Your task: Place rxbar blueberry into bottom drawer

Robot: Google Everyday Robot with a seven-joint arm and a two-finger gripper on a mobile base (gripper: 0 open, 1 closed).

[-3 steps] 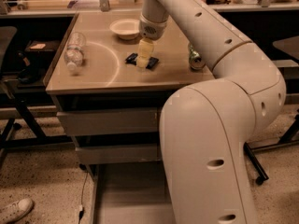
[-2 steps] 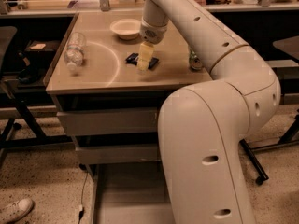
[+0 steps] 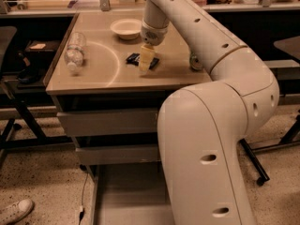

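The gripper (image 3: 146,62), pale and blunt, is held tip-down at the rxbar blueberry (image 3: 132,58), a flat, dark navy wrapper lying mid-way across the smooth tan tabletop (image 3: 93,76); whether the bar is gripped cannot be told. The task is judged barely begun: the bar is not yet lifted, and the bottom drawer (image 3: 126,196), a wide grey metal tray, is open below. A round white bowl (image 3: 125,28) is seen farther back and a clear plastic bottle (image 3: 75,53) at the left.

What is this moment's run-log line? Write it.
gripper: at dark navy flat snack bar | bar: on tan tabletop | deep grey metal bottom drawer: open, bar not in it
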